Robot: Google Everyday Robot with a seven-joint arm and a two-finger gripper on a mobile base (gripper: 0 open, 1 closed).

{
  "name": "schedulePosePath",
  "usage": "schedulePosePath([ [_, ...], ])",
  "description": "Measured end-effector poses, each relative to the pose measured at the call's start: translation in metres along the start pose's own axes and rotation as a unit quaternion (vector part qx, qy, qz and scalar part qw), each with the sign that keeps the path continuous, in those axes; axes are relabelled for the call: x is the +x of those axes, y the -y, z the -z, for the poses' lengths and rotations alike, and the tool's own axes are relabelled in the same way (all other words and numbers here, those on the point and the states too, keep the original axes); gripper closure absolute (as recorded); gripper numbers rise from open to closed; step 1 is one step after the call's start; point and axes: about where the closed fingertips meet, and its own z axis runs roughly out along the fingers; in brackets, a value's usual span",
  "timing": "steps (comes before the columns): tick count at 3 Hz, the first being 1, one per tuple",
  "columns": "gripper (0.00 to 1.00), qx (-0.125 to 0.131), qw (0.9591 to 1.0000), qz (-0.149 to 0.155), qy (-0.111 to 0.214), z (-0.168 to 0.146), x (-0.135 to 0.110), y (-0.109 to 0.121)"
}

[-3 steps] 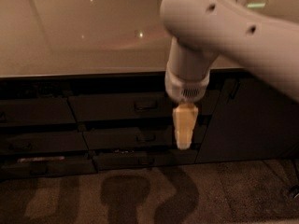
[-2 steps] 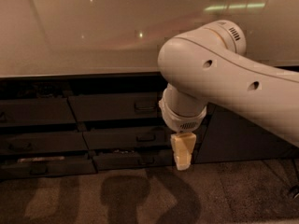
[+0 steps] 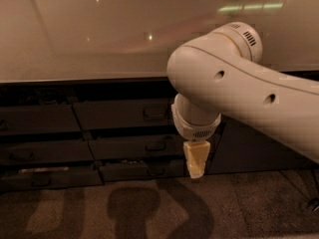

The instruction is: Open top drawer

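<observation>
Nothing is done yet. The top drawer (image 3: 114,116) sits shut under the glossy pale counter (image 3: 99,44), its flat dark front matte, its small loop handle (image 3: 155,113) untouched. The gripper (image 3: 195,171) hangs below and right of that handle — cream, wedge-shaped, jaws fully open on nothing. Reaching, hooking and pulling remain.

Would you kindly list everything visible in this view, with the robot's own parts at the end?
counter: one, pale, across the upper half.
top drawer: one, dark grey, just under the counter, left of the pincer.
other drawers: about five, dark grey, below and left of the top drawer.
cabinet door: one, dark, right, behind the arm.
floor: brownish, along the bottom, shadowed.
arm: one, white, from the right edge.
pincer: one, cream, pointing down before the lower drawers.
</observation>
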Motion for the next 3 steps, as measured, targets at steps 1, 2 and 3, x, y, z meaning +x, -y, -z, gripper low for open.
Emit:
schedulePosePath([
  [1,0.00,0.067,0.9962,0.024,-0.050,0.000,0.005,0.006],
  [2,0.00,0.109,0.9893,0.050,-0.083,-0.005,0.019,0.020],
  [3,0.00,0.109,0.9893,0.050,-0.083,-0.005,0.019,0.020],
])
